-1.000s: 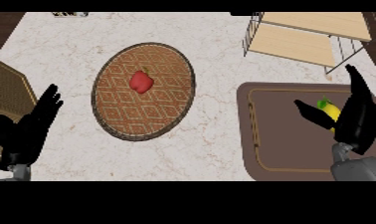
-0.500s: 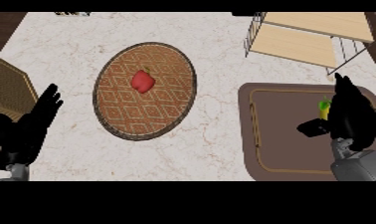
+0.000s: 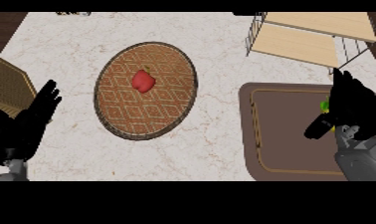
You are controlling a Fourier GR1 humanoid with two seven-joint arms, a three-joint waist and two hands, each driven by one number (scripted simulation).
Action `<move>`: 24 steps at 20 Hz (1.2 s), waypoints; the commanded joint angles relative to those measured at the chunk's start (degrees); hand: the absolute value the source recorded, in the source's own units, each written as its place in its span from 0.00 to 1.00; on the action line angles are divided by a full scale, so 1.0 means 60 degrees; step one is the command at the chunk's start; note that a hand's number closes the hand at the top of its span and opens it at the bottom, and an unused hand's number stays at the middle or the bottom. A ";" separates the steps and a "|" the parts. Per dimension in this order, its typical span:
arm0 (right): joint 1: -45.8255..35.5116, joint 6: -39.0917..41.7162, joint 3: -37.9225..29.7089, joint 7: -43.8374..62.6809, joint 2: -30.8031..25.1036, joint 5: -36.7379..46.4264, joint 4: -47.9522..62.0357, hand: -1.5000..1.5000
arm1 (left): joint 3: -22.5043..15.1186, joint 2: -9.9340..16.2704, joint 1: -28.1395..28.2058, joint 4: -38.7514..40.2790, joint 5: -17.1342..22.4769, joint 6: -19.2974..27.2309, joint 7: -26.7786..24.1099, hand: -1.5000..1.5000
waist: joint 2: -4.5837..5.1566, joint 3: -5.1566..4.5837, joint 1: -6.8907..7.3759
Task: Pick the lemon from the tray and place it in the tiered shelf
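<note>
Lemon (image 3: 326, 105) shows only as a small yellow-green sliver at the inner edge of the right hand (image 3: 346, 107), on the right part of the brown tray (image 3: 283, 133). That hand covers it from above, thumb reaching down to the left and fingers pointing up the view; whether they have closed on the fruit I cannot tell, since the hand hides most of it. Its long axis cannot be read either. The tiered shelf (image 3: 301, 44) stands just beyond the tray's far edge, so the carry, I judge, runs straight ahead from this hand. Left hand (image 3: 33, 118) rests open at the view's left edge, well apart. A round woven mat (image 3: 165, 108) bearing a red item (image 3: 143, 80) lies between.
</note>
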 commanded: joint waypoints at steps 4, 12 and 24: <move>0.0140 0.1442 -0.0613 0.0735 -0.0170 -0.0198 0.0063 0.00 | 0.0017 -0.0332 0.0012 -0.0098 -0.0186 0.0201 0.0212 0.50 | 0.0011 0.0019 -0.0051; 0.0255 0.1239 -0.1064 0.0054 0.0110 0.0509 0.1097 0.00 | 0.0203 -0.0446 0.0240 0.0281 -0.0494 -0.0144 -0.0567 0.50 | 0.0029 0.0020 0.0006; 0.0436 0.0373 -0.2136 -0.1952 0.0892 0.1727 0.2391 0.00 | 0.0831 -0.0822 0.0739 -0.0573 -0.0798 -0.0583 -0.0109 0.50 | 0.0019 0.0025 0.0028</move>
